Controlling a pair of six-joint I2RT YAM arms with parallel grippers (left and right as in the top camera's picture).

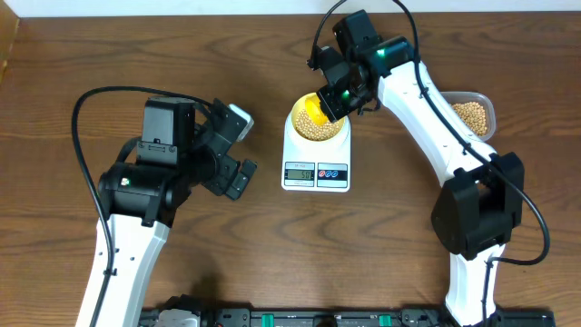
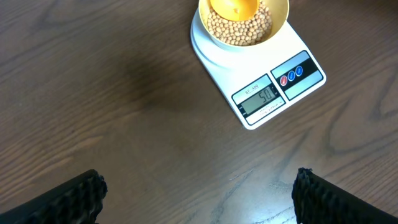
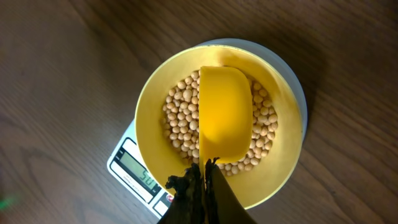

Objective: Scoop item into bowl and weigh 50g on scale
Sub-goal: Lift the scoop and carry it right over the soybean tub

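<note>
The pale yellow bowl [image 1: 318, 121] stands on the white scale [image 1: 316, 170] and holds a layer of tan beans [image 3: 179, 118]. The scale's display [image 2: 260, 98] reads 50. My right gripper [image 3: 205, 171] is shut on the handle of a yellow scoop [image 3: 225, 115], which hangs over the beans inside the bowl [image 3: 155, 143]; the scoop looks empty. My left gripper [image 2: 199, 193] is open and empty over bare table, near the scale's front left [image 1: 238, 173]. The bowl [image 2: 277, 15] and beans also show in the left wrist view.
A clear plastic tub [image 1: 474, 115] with more beans sits at the right, behind my right arm. Dark wooden table all around. A black rail runs along the front edge.
</note>
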